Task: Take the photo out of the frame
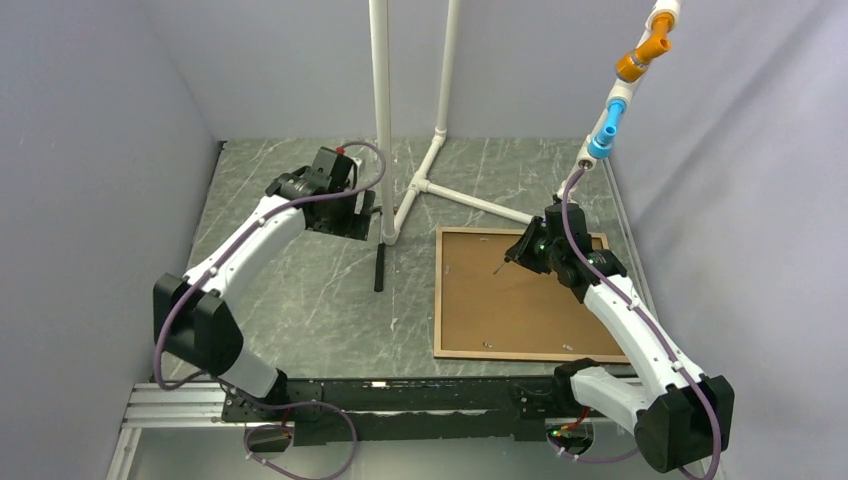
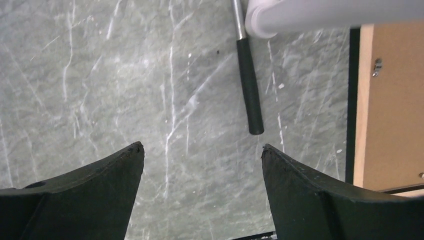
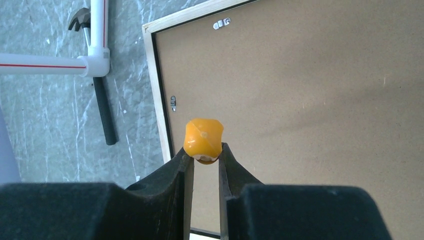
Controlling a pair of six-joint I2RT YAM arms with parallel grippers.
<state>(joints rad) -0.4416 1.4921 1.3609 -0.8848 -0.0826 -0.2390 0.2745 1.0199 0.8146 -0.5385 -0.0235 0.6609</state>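
The right claw [image 3: 203, 157] is clamped on a yellow-orange tool handle [image 3: 203, 139] that juts just past its fingertips. In the overhead view a thin shaft points from it toward the board, though I cannot tell whether it touches. Directly beneath this claw lies the frame [image 3: 152, 75], face down, with its pale rim off to the claw's left. The photo [image 3: 310, 110] sits inside it, showing only its brown backing. A small metal clip [image 3: 173, 103] sits on the backing just ahead of the fingertips. The left claw [image 2: 202, 150] hangs with its jaws spread wide, holding nothing, over the marbled table [image 2: 100, 75]. A black hammer handle [image 2: 250, 90] lies just ahead of its right finger, with a white pipe [image 2: 310, 15] beyond that.
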